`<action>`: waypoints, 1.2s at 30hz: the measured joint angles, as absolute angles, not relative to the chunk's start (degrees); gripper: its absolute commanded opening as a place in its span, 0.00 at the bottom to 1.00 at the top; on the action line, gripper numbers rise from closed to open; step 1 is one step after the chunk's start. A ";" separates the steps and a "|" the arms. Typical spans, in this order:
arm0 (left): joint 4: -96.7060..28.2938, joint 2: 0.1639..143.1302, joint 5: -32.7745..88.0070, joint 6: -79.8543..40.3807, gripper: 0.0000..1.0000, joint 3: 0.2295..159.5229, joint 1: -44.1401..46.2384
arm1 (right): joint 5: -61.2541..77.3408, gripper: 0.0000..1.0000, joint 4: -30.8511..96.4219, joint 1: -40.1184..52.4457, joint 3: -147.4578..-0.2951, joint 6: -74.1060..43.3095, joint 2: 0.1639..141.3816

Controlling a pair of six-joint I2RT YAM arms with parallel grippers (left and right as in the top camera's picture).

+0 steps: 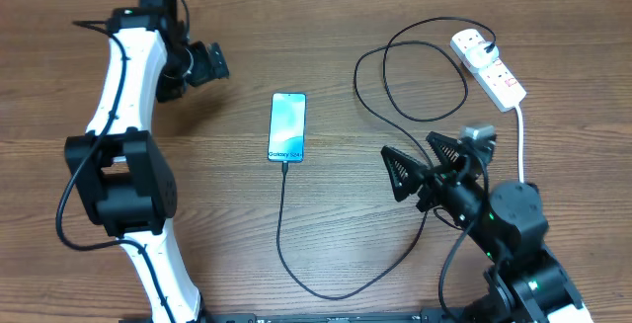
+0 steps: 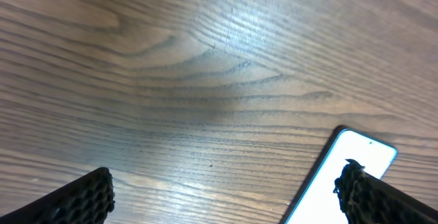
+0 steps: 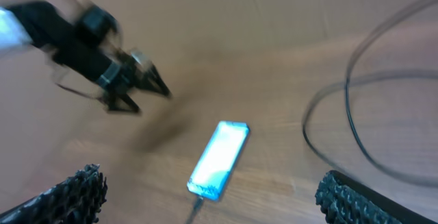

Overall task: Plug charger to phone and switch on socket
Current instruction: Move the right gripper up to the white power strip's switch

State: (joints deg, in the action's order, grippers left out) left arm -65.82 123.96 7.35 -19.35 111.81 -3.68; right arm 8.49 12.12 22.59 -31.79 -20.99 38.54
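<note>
The phone (image 1: 287, 126) lies flat mid-table with its light blue screen up; it also shows in the right wrist view (image 3: 220, 157), and one corner of it (image 2: 321, 195) shows in the left wrist view. The charger (image 1: 326, 291), a thin black cable, meets the phone's near end, loops right and runs up to the socket (image 1: 491, 68), a white power strip at the back right. My left gripper (image 1: 212, 63) hangs open to the left of the phone with nothing in it. My right gripper (image 1: 420, 160) is open and empty, between the phone and the socket.
The socket's thick white cord (image 1: 521, 145) runs down the right side, close past my right arm. Black cable loops (image 3: 356, 114) lie on the wood just beyond my right gripper. The left arm (image 3: 102, 66) shows blurred beyond the phone.
</note>
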 measured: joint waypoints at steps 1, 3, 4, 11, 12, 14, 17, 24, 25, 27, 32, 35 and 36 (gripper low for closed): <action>-65.82 123.87 7.46 -19.35 1.00 111.90 -3.75 | 8.49 1.00 13.69 22.52 -32.86 -20.99 39.86; -65.87 123.87 7.55 -19.35 1.00 111.90 -3.79 | 8.51 1.00 16.82 21.87 -36.03 -21.02 42.63; -65.84 123.87 7.53 -19.35 1.00 111.90 -3.79 | 8.51 1.00 19.27 21.02 -38.46 -21.02 44.10; -65.84 123.87 7.94 -19.35 1.00 111.90 -3.79 | 11.88 1.00 32.14 9.87 -53.65 -20.45 54.06; -65.87 123.87 7.97 -19.35 1.00 111.90 -3.79 | 14.02 1.00 34.35 7.42 -56.03 -19.84 56.23; -65.89 123.87 7.97 -19.35 1.00 111.90 -3.79 | 17.06 1.00 37.10 3.90 -59.02 -19.03 59.77; -65.89 123.87 7.94 -19.35 1.00 111.90 -3.79 | 21.85 0.95 41.01 -1.21 -62.70 -17.76 65.58; -66.02 123.87 7.97 -19.35 1.00 111.90 -3.79 | 28.73 0.43 42.78 -10.39 -65.04 -16.91 75.88; -66.02 123.87 7.97 -19.35 1.00 111.90 -3.79 | 29.32 0.25 42.83 -11.38 -65.04 -16.40 77.12; -66.02 123.87 7.97 -19.35 1.00 111.90 -3.79 | 29.85 0.05 42.98 -12.62 -65.04 -16.40 78.85; -66.02 123.87 7.97 -19.35 1.00 111.90 -3.79 | 30.65 0.04 43.00 -13.43 -65.04 -16.45 81.62; -66.02 123.87 7.97 -19.35 1.00 111.90 -3.79 | 30.74 0.04 42.98 -13.43 -65.04 -16.47 82.26; -66.02 123.87 7.97 -19.35 1.00 111.90 -3.79 | 30.74 0.04 42.94 -13.43 -65.04 -16.45 82.26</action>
